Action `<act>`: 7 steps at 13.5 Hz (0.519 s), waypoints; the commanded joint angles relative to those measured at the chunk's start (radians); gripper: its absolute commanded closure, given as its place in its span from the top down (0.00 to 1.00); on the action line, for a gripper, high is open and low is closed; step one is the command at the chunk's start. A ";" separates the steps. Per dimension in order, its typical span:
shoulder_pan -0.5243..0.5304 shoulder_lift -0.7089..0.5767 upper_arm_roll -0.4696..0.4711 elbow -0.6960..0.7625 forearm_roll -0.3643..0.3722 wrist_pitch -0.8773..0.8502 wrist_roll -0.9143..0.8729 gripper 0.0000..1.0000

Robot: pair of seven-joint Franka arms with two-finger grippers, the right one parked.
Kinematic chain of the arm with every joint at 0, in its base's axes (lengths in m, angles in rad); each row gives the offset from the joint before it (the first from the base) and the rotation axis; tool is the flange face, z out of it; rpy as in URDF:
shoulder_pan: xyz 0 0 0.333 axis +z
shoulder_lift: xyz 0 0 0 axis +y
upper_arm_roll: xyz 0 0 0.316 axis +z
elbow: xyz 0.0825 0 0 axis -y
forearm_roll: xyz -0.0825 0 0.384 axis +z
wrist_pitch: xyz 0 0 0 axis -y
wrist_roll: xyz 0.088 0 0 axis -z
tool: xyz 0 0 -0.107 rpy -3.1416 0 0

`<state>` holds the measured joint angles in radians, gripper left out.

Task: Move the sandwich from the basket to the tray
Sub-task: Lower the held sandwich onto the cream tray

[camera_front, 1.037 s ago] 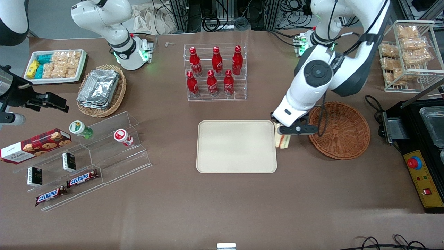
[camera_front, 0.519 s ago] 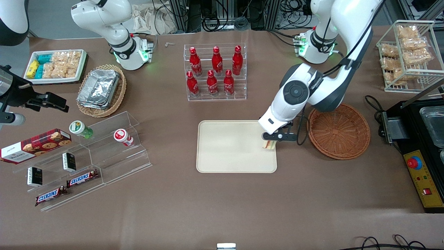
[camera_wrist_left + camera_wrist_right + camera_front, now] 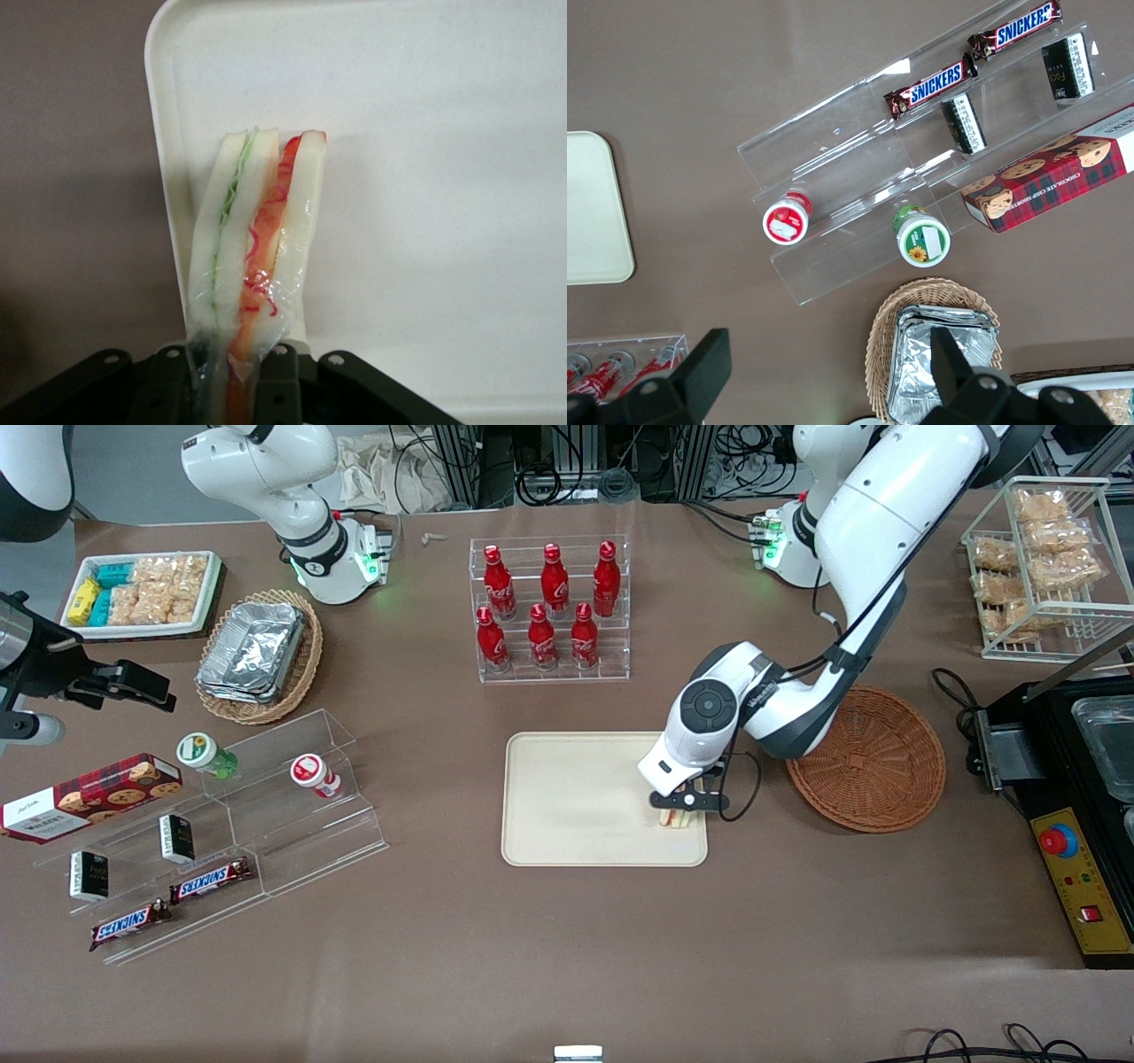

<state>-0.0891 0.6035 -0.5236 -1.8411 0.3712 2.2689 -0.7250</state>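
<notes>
The working arm is bent down low over the tray (image 3: 576, 797), and its tool (image 3: 678, 808) sits over the tray's end nearest the round reddish-brown basket (image 3: 873, 762). The tool is pinching the sandwich (image 3: 675, 817). In the left wrist view the sandwich (image 3: 252, 266) stands on edge between the dark fingers (image 3: 173, 381), its white bread slices running lengthwise with a green strip and a red-orange strip of filling showing between them, the whole wedge wrapped in clear film. Its tip reaches over the cream surface of the tray (image 3: 425, 177), just inside the rim near a rounded corner, with the brown table (image 3: 71, 177) showing alongside. Whether the sandwich is touching the tray or hanging just above it I cannot tell.

The basket lies on the table just beside the tray, toward the working arm's end, and nothing shows inside it. Farther from the front camera than the tray stands a clear rack of red bottles (image 3: 549, 607). Toward the parked arm's end of the table there is a tan oval basket with foil trays (image 3: 259, 654), a white tray of snack packets (image 3: 142, 593), and a stepped clear stand (image 3: 257, 824) carrying two small capped jars, small dark boxes and Snickers bars (image 3: 211, 880), with a biscuit box (image 3: 89, 795) beside it.
</notes>
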 commanded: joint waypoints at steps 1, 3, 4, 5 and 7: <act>-0.005 0.038 0.000 0.048 0.029 -0.002 -0.013 0.00; -0.008 0.053 0.000 0.052 0.031 0.000 -0.005 0.76; -0.011 0.056 0.000 0.052 0.032 0.000 -0.005 0.99; -0.009 0.058 0.000 0.052 0.032 0.000 -0.005 1.00; -0.009 0.058 0.000 0.051 0.031 -0.002 -0.007 1.00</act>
<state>-0.0912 0.6391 -0.5224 -1.8131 0.3779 2.2688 -0.7212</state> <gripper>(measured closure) 0.454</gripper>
